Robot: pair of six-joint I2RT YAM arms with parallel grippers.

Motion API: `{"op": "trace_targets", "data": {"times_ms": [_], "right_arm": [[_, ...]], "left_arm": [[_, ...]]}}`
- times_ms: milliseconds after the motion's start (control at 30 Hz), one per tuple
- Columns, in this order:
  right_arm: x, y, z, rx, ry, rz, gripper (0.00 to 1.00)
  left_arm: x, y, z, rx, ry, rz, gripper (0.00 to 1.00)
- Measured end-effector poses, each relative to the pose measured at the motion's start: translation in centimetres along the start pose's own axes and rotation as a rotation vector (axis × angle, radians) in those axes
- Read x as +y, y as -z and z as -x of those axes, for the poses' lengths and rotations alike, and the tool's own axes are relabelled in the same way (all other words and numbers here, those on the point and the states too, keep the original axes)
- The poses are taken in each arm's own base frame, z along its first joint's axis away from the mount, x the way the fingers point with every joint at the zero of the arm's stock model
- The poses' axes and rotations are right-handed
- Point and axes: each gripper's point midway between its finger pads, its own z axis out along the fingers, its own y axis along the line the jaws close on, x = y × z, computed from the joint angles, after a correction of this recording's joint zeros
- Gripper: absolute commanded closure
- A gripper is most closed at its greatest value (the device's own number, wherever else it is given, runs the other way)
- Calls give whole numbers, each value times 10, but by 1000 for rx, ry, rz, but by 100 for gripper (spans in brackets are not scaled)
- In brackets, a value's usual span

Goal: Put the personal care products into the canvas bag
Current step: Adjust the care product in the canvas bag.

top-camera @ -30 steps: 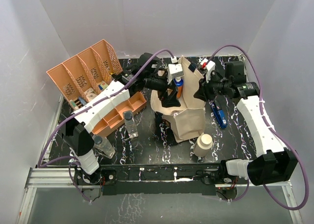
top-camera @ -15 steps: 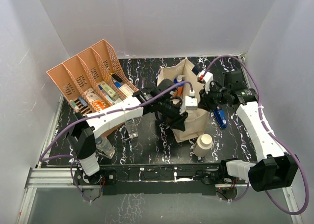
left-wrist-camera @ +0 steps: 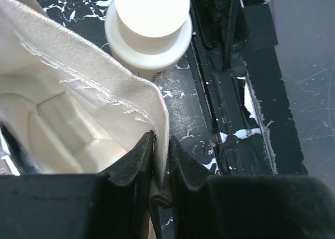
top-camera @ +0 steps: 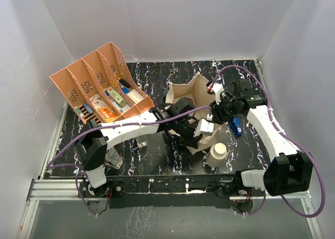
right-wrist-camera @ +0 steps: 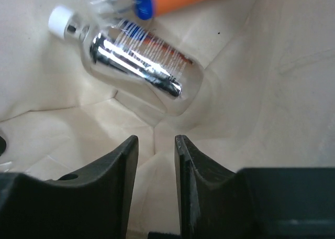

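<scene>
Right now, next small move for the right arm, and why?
Probably lift the right tool out of the canvas bag: its jaws stand apart, empty, the clear bottle lies loose inside, and the left tool pinches the rim. The cream cylinder waits outside.

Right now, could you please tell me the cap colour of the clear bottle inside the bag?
White cap; the right wrist view shows it best.

Bright even light, glare on clear bottle (right-wrist-camera: 138, 66), soft shadows
</scene>
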Motion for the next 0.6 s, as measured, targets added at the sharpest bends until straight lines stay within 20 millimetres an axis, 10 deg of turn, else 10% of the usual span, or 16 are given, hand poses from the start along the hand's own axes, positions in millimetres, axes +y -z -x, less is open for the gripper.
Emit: {"op": "trace_targets", "data": {"times_ms": [600], "right_arm": [[-6, -43, -10, -1, 120, 37, 45]], "left_arm": [[20, -18, -49, 153, -21, 45, 47]]}}
